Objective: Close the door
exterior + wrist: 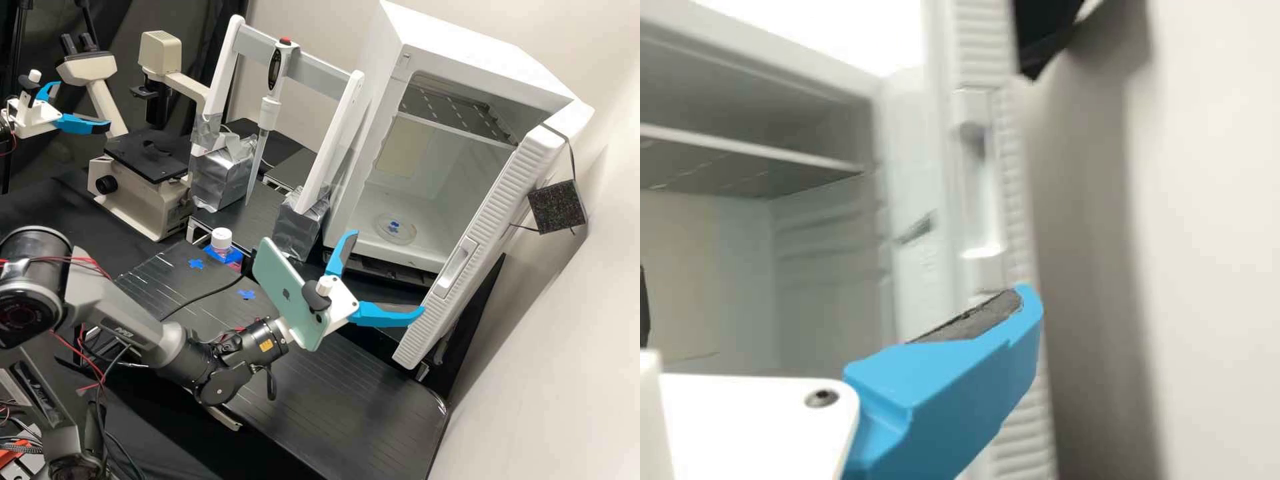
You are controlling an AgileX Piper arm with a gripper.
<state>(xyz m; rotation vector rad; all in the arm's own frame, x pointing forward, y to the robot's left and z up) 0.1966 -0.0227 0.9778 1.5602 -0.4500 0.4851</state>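
Standing open, the door [487, 217] hangs from the white cabinet [467, 63], beside the pale wall [553, 347]. The hand [386, 273] is released, its blue fingers spread wide, one fingertip close to the door's ridged edge; whether they touch, I cannot tell. A round dish [408, 235] sits on the cabinet floor.

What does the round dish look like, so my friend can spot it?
Find the big white box with its door open. On its floor, below the shelf, lies a clear, flat dish. Blue marks show at its middle; the blue crosses on the black board have no dish.
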